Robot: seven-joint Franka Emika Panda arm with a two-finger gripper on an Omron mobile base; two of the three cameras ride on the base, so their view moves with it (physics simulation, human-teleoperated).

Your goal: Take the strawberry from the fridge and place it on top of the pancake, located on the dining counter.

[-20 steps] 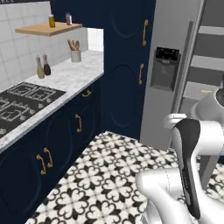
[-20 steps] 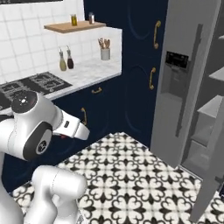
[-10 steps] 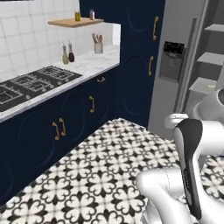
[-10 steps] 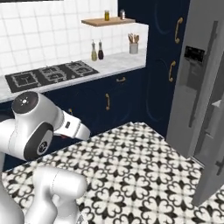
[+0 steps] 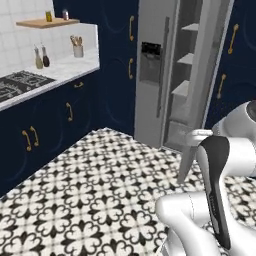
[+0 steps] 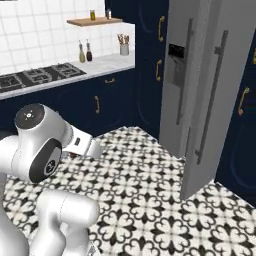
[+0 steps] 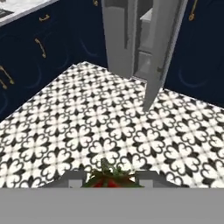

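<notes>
In the hand view my gripper is shut on the strawberry, a small red berry with green leaves wedged between the two fingertips, low above the patterned floor. The fridge stands ahead with its right door swung open and its grey shelves showing. From the other side the fridge is seen behind that open door. It also sits at the top of the hand view, fridge. The pancake and the dining counter are out of view.
Navy cabinets with gold handles run along the left under a marbled counter with a stove and bottles. A black-and-white tiled floor spreads between me and the fridge. The open fridge door juts into the room.
The whole scene has shifted with the driving base: the fridge now sits nearer the middle of both base views. The arm's pose looks the same.
</notes>
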